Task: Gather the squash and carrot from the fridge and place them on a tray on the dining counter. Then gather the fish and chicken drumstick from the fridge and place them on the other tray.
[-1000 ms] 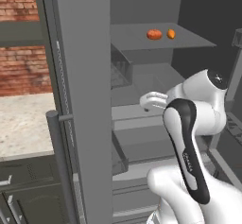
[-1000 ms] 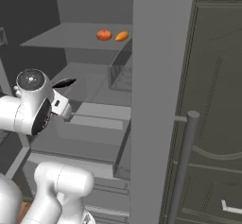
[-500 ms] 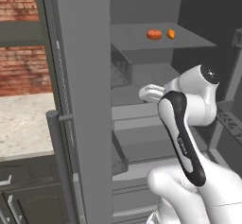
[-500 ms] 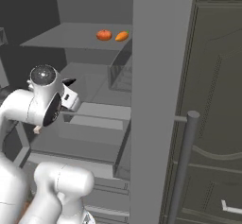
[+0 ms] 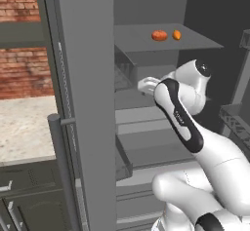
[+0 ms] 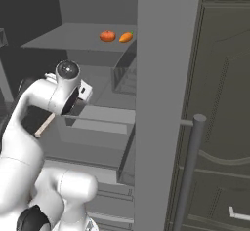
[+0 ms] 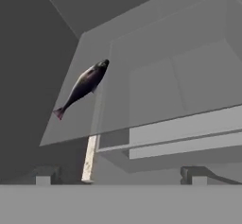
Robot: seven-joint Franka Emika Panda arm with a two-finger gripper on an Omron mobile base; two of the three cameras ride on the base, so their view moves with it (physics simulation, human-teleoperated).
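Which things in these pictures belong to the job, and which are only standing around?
For the job:
squash on the upper fridge shelf
carrot beside it
fish on a lower shelf
gripper, open and empty

Not part of it:
fridge door, open
brick wall

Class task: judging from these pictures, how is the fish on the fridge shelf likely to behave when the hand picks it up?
The fish is long and slim with a thin tail, so it may sag or pivot if pinched near one end. Its dark skin looks glossy, so it is probably slippery. It lies flat on the shelf, so it is unlikely to roll.
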